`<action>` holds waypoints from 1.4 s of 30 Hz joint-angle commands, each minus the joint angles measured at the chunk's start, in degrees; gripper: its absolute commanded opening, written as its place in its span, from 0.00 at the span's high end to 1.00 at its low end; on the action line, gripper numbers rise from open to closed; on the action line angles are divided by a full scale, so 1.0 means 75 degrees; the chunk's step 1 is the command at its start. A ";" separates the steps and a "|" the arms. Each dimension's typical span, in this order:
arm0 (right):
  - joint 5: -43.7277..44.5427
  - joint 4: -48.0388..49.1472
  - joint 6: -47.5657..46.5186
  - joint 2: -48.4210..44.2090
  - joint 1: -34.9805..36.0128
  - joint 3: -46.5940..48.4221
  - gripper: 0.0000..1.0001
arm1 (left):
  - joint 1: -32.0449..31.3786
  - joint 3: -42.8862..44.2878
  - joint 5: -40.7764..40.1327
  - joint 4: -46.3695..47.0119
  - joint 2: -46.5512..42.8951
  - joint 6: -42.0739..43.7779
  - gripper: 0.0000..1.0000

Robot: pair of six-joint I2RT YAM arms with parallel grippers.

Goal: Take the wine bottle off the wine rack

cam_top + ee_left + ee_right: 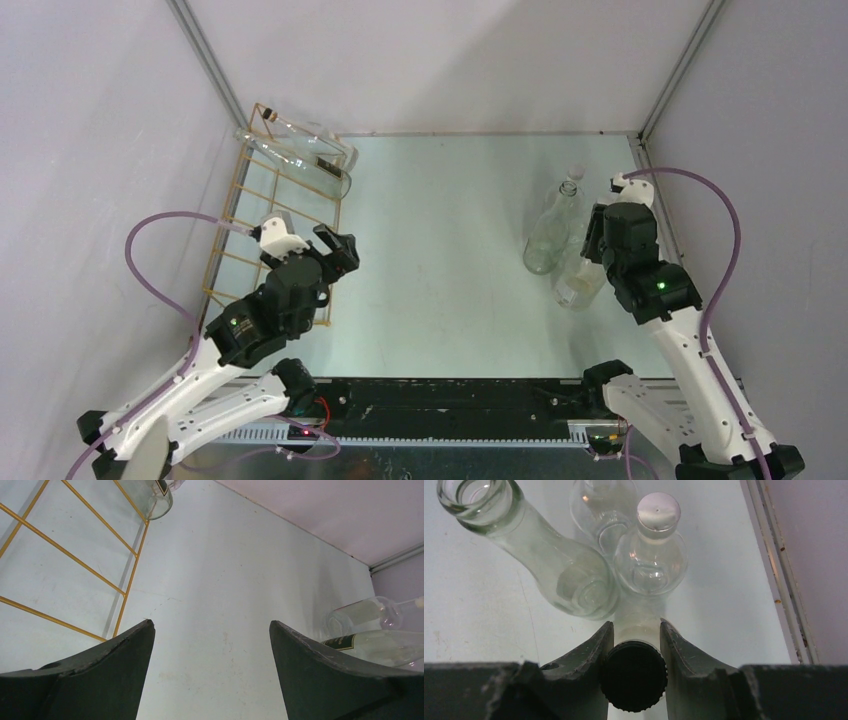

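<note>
- Wine rack (75, 558): gold wire, 9 to 10 o'clock on the table (450, 250). Two clear racked bottles lie across its far end, 11 o'clock.
- Left gripper (211, 622): jaws spread wide, grasping nothing, at the rack's right rail.
- Standing bottles, 3 o'clock: open-necked bottle (549, 565) and white-capped bottle (651, 550), close together.
- Wine bottle (577, 288): off the rack, upright, just beside those. Right gripper (636, 622) is clenched on its neck, just below the black screw cap (634, 677). Base contact with the table: cannot tell.
- Handling: rigid clear glass, smooth, breakable; apparently empty, so probably moderate weight. A neck hold suits vertical carrying and is probably steadier against swing than a cap hold.
</note>
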 commanded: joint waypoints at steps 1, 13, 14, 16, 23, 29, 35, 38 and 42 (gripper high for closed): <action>0.0273 0.2090 0.0298 -0.0137 -0.0052 0.0026 1.00 | 0.0039 -0.0053 -0.0230 -0.0046 -0.0081 -0.0221 0.09; 0.0994 0.3229 0.0357 -0.0296 -0.0051 -0.0799 1.00 | 0.0039 -0.0026 -0.0228 -0.0073 0.0041 -0.0230 0.08; 0.0994 0.3281 0.0331 -0.0306 -0.0051 -0.0855 1.00 | 0.0039 -0.0025 -0.0230 -0.0073 0.0047 -0.0231 0.08; 0.0988 0.3277 0.0290 -0.0315 -0.0051 -0.0913 1.00 | 0.0039 -0.0030 -0.0230 -0.0078 0.0063 -0.0232 0.08; 0.0879 0.3082 0.0349 -0.0520 -0.0052 -0.1207 0.86 | 0.0039 -0.0104 -0.0242 -0.0082 0.0043 -0.0260 0.08; 0.0863 0.2964 0.0411 -0.0694 -0.0058 -0.1332 0.65 | 0.0034 -0.0129 -0.0226 -0.0062 0.0051 -0.0279 0.08; 0.0719 0.2839 0.0444 -0.0839 -0.0051 -0.1327 0.46 | 0.0039 -0.0095 -0.0197 -0.0032 0.0131 -0.0279 0.08; 0.0634 0.2813 0.0441 -0.1002 -0.0055 -0.1327 0.42 | 0.0039 -0.0074 -0.0199 -0.0036 0.0146 -0.0263 0.08; 0.0705 0.2578 0.0472 -0.1171 -0.0052 -0.1131 0.40 | 0.0039 -0.0039 -0.0236 -0.0026 0.0147 -0.0210 0.07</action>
